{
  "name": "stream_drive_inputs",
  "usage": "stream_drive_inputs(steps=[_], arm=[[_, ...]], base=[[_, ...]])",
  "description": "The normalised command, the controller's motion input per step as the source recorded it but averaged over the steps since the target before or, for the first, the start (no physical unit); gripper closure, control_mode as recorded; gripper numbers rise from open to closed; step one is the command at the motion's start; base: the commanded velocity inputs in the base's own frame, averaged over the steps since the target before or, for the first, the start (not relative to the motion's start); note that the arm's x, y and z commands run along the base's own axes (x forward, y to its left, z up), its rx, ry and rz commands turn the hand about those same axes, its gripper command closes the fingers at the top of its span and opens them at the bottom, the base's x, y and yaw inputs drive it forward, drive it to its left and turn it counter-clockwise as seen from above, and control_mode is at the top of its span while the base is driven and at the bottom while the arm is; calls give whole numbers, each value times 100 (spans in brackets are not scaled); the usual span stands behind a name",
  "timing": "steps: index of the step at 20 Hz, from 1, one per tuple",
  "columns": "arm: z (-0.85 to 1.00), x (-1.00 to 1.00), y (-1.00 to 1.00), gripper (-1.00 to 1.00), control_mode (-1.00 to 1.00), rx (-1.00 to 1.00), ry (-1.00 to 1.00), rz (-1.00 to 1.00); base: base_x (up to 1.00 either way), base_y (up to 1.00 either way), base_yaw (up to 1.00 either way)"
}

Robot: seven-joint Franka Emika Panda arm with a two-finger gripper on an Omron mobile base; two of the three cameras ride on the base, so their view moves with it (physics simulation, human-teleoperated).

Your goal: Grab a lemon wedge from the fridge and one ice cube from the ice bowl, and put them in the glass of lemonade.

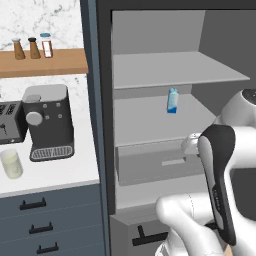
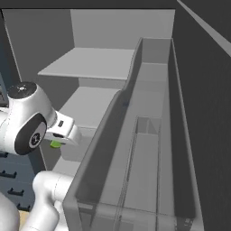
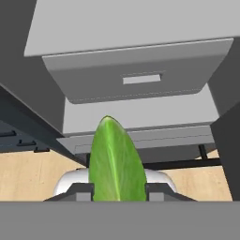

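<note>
Here the hand [image 3: 117, 190] grips one green wedge [image 3: 116, 161] before one fridge [image 1: 160, 70].

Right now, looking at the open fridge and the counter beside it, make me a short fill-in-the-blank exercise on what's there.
1. The gripper is shut on a wedge whose colour is ____.
2. On a fridge shelf stands a small carton coloured ____.
3. The glass of lemonade stands on the counter in front of the ____.
4. The fridge drawer is ____.

Missing words: green; blue; toaster; closed
</note>
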Motion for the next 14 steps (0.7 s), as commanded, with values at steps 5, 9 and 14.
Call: stream_drive_inputs(steps=[5, 9, 14], arm=[[0, -20, 18, 100, -100, 0, -1, 0], [0, 0, 0, 100, 100, 0, 0, 0], [0, 0, 0, 100, 100, 0, 0, 0]], base=[[0, 0, 0], [-100, 91, 4], [-69, 100, 12]])
